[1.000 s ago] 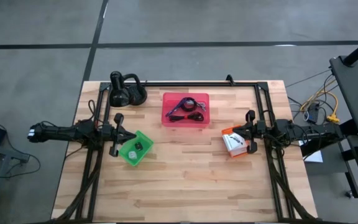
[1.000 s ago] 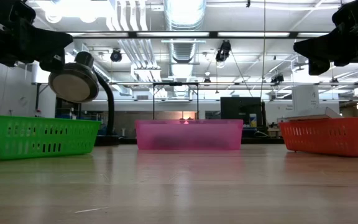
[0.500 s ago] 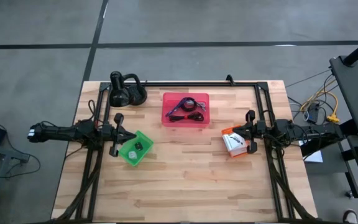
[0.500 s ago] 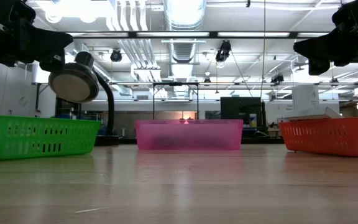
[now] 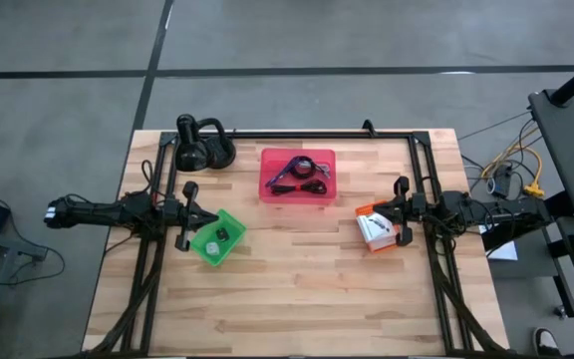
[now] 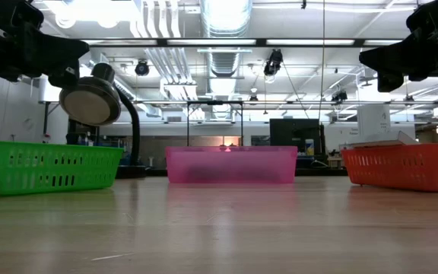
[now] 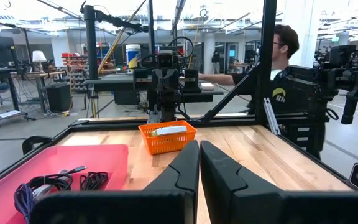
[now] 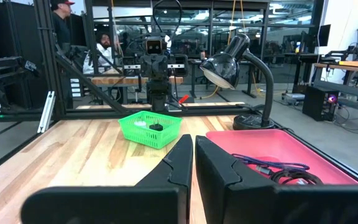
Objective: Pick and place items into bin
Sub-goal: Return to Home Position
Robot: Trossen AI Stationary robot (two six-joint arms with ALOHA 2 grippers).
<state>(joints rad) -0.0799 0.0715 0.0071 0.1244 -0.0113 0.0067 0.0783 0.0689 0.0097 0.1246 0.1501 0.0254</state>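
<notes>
Three bins stand on the table. The pink bin (image 5: 297,175) holds the purple cable (image 7: 30,194), the black coiled cable (image 7: 93,181) and more cable. In the green bin (image 5: 217,237) lie a tiny dark cube (image 5: 222,233) and a tiny clear piece (image 5: 208,246). The orange bin (image 5: 375,229) holds flat white packets (image 7: 169,130). My left gripper (image 5: 199,214) hovers shut over the green bin's left edge, touching nothing. My right gripper (image 5: 387,212) hovers shut over the orange bin, also touching nothing. The two grippers point at each other across the table.
A black desk lamp (image 5: 199,146) stands at the table's far left corner, beside the pink bin. A black frame (image 5: 297,134) runs along the far edge and both sides. Bare wood (image 5: 297,289) fills the near half. People (image 7: 278,50) stand beyond the table.
</notes>
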